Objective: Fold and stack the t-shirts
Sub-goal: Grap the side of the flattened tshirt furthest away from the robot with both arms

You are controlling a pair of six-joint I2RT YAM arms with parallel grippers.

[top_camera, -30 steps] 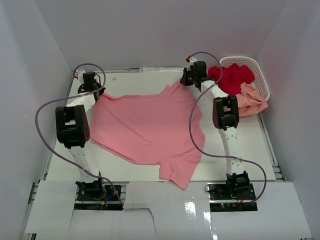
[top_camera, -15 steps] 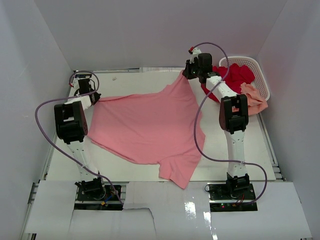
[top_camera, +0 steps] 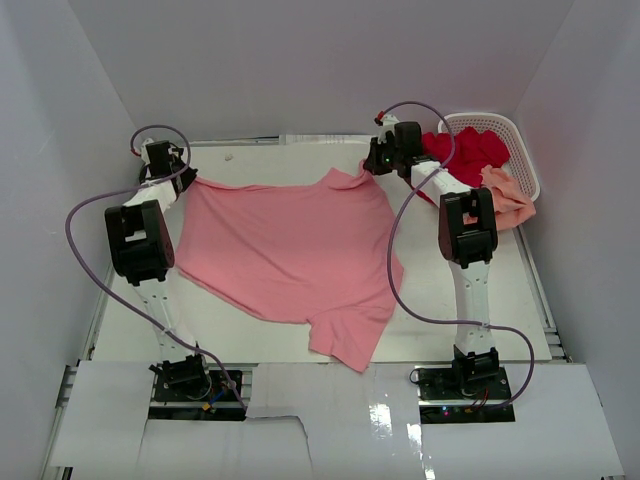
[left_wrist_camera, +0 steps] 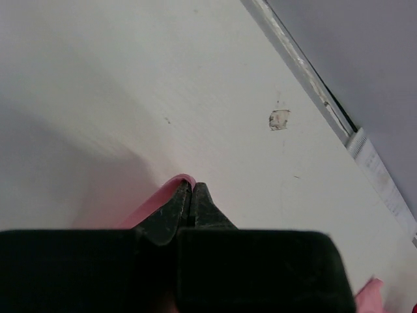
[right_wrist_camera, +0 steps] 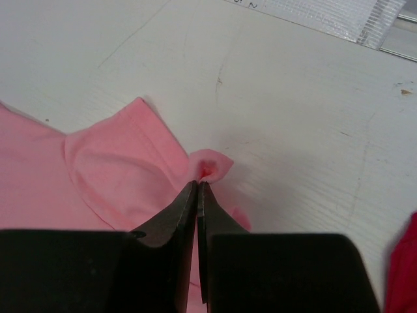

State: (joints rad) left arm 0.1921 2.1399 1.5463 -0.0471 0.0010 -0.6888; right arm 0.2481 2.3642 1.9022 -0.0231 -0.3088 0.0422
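Two pinches matter: your left gripper (left_wrist_camera: 191, 189) and right gripper (right_wrist_camera: 197, 186) each clamp tight on a top corner of the pink t-shirt (top_camera: 290, 245), spread across mid-frame. Draw both corners apart evenly, low, so it lies flat.

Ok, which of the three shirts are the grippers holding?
The pink shirt, spread on the table: left gripper and right gripper pinch its far corners. The red shirt and peach shirt lie bunched at the basket.
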